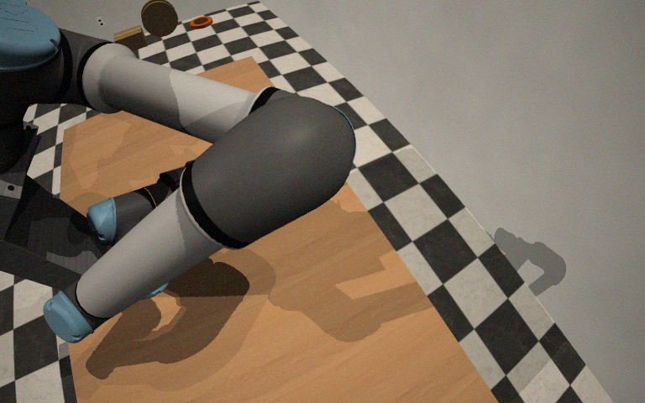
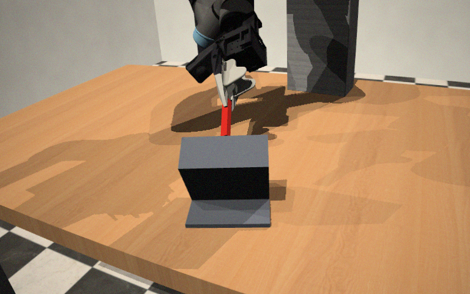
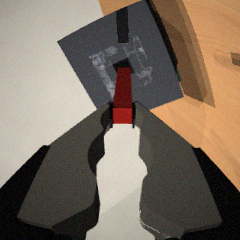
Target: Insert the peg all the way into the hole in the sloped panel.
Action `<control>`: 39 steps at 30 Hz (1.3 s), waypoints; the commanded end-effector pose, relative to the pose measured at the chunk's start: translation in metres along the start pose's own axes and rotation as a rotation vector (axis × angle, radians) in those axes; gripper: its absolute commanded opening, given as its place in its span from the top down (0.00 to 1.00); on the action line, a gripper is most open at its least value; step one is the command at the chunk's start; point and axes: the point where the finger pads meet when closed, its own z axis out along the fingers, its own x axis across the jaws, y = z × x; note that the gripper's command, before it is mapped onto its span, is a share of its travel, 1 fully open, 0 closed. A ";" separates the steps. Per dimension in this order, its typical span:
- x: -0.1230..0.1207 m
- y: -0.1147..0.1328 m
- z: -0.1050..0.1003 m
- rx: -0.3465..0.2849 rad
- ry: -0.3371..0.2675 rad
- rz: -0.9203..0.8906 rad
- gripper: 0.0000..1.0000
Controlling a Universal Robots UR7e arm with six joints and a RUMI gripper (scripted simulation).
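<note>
Grey walls and a checkered floor [image 1: 416, 209] surround the wooden tabletop [image 2: 339, 218], which is crossed by broad shadows. A grey sloped panel [image 2: 224, 150] is set near its front edge. Behind it, the red peg [image 2: 225, 122] is clenched in the claw [image 2: 229, 101], its tip at the hole [image 3: 120, 65].

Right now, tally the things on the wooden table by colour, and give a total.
Red: 1, the peg, held in the gripper above the table
Grey: 1, the sloped panel on its flat base
Dark grey: 1, the tall block at the back
Total: 3
</note>
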 end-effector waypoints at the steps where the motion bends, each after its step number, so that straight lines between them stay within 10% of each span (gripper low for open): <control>1: 0.000 0.000 0.000 0.001 0.000 -0.027 1.00; 39: 0.000 0.000 0.001 0.001 0.000 -0.174 1.00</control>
